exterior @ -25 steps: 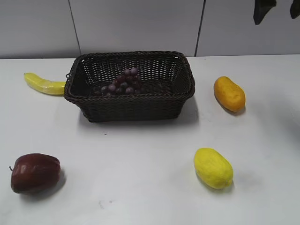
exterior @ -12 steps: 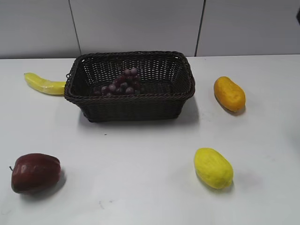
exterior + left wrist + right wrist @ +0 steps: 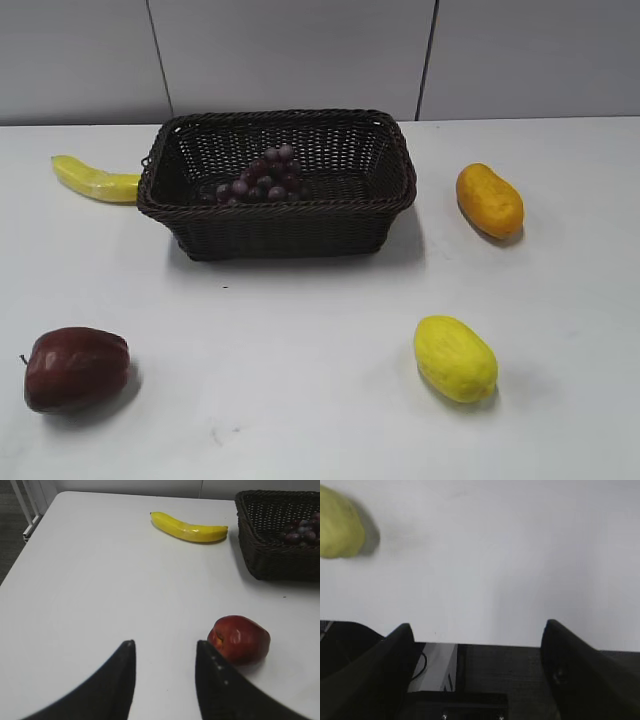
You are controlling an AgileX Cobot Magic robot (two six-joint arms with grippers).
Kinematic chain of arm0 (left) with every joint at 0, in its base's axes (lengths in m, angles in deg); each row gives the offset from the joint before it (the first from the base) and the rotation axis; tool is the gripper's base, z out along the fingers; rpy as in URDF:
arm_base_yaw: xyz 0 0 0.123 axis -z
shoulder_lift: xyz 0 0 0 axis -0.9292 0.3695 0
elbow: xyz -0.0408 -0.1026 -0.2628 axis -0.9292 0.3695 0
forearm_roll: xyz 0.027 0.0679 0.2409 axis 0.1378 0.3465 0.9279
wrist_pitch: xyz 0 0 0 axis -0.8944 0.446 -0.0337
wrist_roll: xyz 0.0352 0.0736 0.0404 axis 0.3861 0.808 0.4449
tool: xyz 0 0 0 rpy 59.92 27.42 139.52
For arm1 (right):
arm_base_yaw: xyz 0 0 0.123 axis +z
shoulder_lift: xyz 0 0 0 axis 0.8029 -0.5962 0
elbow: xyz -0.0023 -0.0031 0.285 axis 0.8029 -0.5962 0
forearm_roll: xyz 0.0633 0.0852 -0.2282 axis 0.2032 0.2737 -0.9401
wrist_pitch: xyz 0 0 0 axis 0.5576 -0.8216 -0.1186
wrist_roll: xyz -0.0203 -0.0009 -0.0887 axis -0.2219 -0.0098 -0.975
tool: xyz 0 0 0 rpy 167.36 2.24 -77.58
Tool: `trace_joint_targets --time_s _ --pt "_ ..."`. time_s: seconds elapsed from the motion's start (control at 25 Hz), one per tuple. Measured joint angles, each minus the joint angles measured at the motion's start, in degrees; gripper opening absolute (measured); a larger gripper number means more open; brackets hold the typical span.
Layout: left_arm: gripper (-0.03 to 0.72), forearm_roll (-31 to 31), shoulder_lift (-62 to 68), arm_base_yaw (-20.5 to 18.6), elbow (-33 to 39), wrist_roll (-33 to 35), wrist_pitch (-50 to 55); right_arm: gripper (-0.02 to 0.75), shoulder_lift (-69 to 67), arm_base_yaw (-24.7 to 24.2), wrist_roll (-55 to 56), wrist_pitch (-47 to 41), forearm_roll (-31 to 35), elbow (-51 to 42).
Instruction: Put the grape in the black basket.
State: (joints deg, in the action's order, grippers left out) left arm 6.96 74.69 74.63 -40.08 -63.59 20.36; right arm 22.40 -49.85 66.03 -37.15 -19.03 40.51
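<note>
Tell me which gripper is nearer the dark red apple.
Left. The left gripper hangs open just beside the dark red apple; the right gripper, also open, sits at the white table's edge, apple unseen.

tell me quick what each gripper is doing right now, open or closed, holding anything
Left gripper: open, holding nothing, above the table near the apple.
Right gripper: open wide, holding nothing, at the table's edge.
</note>
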Motion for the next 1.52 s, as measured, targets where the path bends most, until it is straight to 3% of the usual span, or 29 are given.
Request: trace_joint_targets --time_s 0.28,0.72,1.52 --pt "0.364 0.0 0.0 0.0 0.0 0.0 0.0 0.590 18.7 0.0 0.1 1.4 0.0 -14.9" --pt "0.364 0.0 0.0 0.0 0.0 0.0 0.0 0.590 46.3 0.0 0.3 3.1 0.0 -16.1" --pt "0.364 -0.2 0.0 0.0 0.1 0.0 -0.2 0.590 59.1 0.3 0.4 5.6 0.0 -15.7"
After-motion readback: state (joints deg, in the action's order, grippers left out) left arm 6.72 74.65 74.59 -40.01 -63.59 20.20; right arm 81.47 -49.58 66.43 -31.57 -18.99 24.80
